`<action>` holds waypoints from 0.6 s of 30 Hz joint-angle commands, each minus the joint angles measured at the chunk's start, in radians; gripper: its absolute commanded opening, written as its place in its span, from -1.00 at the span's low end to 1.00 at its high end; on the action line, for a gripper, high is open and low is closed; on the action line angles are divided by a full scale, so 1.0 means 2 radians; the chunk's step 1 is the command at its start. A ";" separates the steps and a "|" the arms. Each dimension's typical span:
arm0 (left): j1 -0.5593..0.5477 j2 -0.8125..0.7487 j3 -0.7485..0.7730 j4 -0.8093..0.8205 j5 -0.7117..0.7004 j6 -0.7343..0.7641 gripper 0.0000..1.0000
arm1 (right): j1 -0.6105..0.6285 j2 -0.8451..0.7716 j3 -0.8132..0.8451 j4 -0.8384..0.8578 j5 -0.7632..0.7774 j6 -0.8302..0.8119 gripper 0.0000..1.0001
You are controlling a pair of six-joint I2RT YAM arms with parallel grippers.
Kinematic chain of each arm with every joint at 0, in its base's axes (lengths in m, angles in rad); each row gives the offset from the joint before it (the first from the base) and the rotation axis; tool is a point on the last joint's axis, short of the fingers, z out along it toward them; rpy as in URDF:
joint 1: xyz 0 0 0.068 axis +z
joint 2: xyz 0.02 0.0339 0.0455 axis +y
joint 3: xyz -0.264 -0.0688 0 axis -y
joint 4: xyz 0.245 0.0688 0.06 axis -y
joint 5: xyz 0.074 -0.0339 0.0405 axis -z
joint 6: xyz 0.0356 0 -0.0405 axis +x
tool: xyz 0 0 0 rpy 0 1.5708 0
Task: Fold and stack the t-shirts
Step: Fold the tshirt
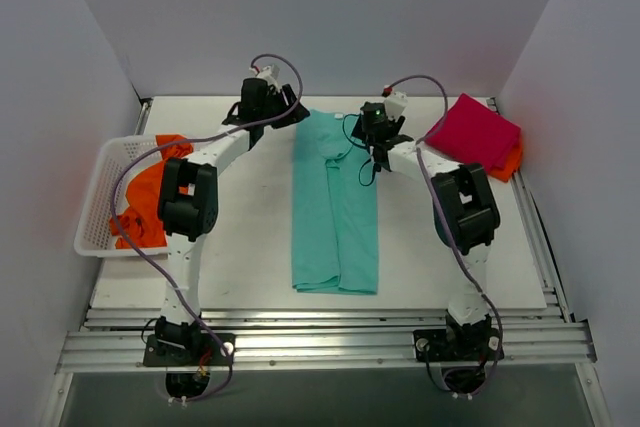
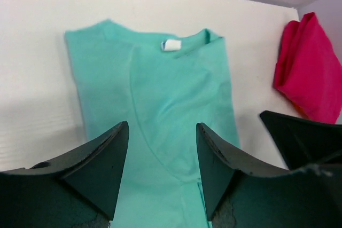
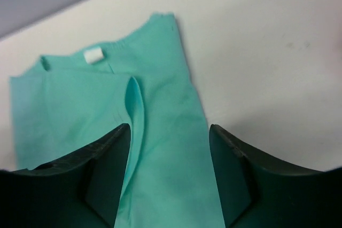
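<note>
the teal shirt (image 1: 335, 207) lies flat in the middle of the table (image 1: 240, 247). it is folded in from both sides into a long narrow strip, with its hem toward my bases and its collar at the far end. a small white label (image 2: 171, 45) shows inside the collar. where the two folded sides meet, a soft ridge of cloth (image 3: 133, 105) runs down the strip, and near the collar it stands up a little.

my left gripper (image 2: 162, 169) hangs over the far left part of the strip. its fingers are spread wide, with only teal cloth showing in the gap below and nothing pinched. my right gripper (image 3: 170, 174) hangs over the far right part, close to the strip's right edge, fingers also spread wide and holding nothing. from the wrist views i can't tell whether either pair of tips touches the cloth or floats just above it. the two grippers face each other across the collar end.

at the far right corner of the table a folded pink shirt (image 1: 475, 132) lies on top of an orange shirt (image 1: 510, 160), whose edge peeks out on the right. both are well apart from the teal one. at the left edge of the table a white basket (image 1: 100, 187) holds rumpled orange shirts (image 1: 150, 197), some of the cloth spilling over the rim on the table side.
</note>
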 commanded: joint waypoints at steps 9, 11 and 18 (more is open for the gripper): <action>-0.030 -0.315 -0.145 -0.084 -0.087 0.025 0.25 | 0.052 -0.371 -0.158 -0.048 0.158 -0.026 0.14; -0.052 -0.393 -0.277 -0.058 -0.117 -0.009 0.25 | 0.076 -0.460 -0.272 -0.035 0.170 0.046 0.08; -0.191 -0.535 -0.475 -0.133 -0.250 -0.116 0.21 | 0.237 -0.609 -0.469 -0.171 0.174 0.292 0.02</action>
